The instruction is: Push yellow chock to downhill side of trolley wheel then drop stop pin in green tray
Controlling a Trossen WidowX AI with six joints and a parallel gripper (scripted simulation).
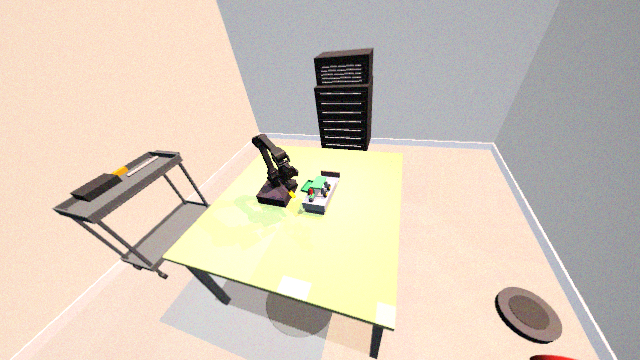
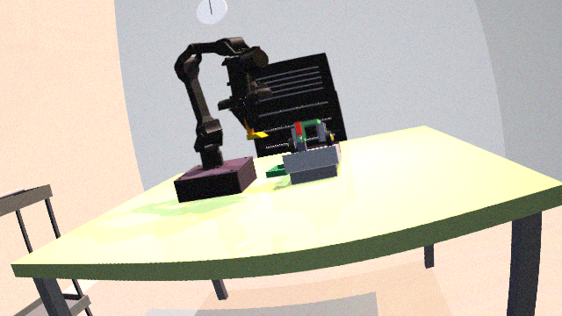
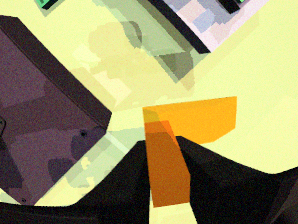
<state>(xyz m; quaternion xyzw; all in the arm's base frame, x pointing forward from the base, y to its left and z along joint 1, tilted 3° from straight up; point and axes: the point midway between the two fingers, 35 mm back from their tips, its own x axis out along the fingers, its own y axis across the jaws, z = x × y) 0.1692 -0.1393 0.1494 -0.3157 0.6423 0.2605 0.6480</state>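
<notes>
My gripper is shut on the orange handle of the yellow chock. It holds the chock in the air between the robot base and the ramp, clear of both. The black rubber base cannot be made out. The trolley, green with dark wheels, stands on the pale ramp. The red-headed stop pin stands upright at its near end. The green tray lies beside the ramp, partly hidden.
The robot base stands left of the ramp. A dark block closes the ramp's far end. A grey cart stands left of the table, and a dark cabinet behind it.
</notes>
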